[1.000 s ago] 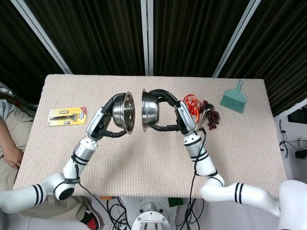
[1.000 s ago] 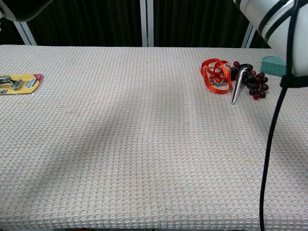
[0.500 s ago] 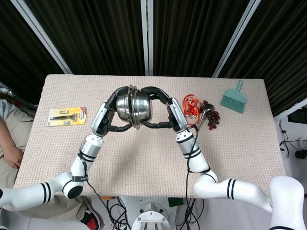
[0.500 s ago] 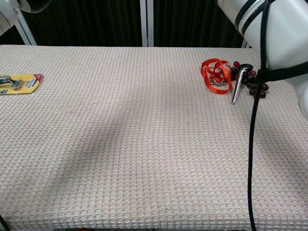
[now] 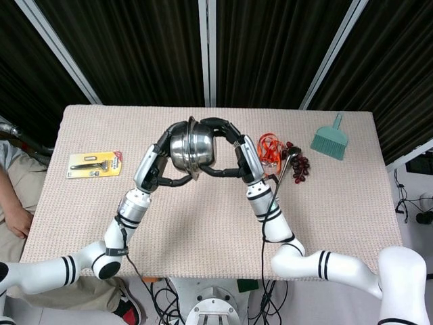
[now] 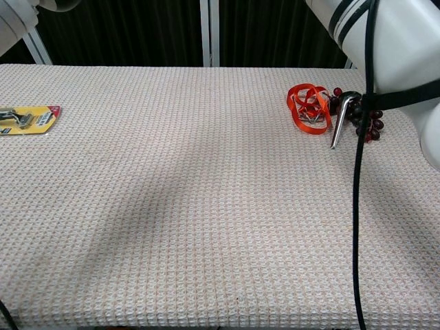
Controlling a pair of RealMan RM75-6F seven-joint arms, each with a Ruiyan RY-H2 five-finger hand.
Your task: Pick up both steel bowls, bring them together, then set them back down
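Observation:
In the head view, two steel bowls are raised above the middle of the table and pressed together, tipped on their sides. The left bowl (image 5: 178, 149) is gripped by my left hand (image 5: 160, 157), whose fingers wrap its outer side. My right hand (image 5: 235, 150) holds the right bowl (image 5: 205, 149) from the other side. Where the two rims meet shows as a thin edge between them. In the chest view neither hand nor bowl appears, only part of my right arm (image 6: 388, 38) at the top right and of my left arm at the top left.
A yellow razor pack (image 5: 95, 163) (image 6: 24, 117) lies at the left. An orange strap (image 5: 270, 149) (image 6: 308, 106), dark grapes (image 5: 300, 168) (image 6: 364, 118) and a metal tool (image 6: 342, 120) lie right of centre. A teal brush (image 5: 329, 139) is far right. A person (image 5: 10, 196) sits beyond the table's left end.
A second ago the bowls were held apart with a gap between the rims. Both hands have moved inward and slightly up, and the bowls now touch.

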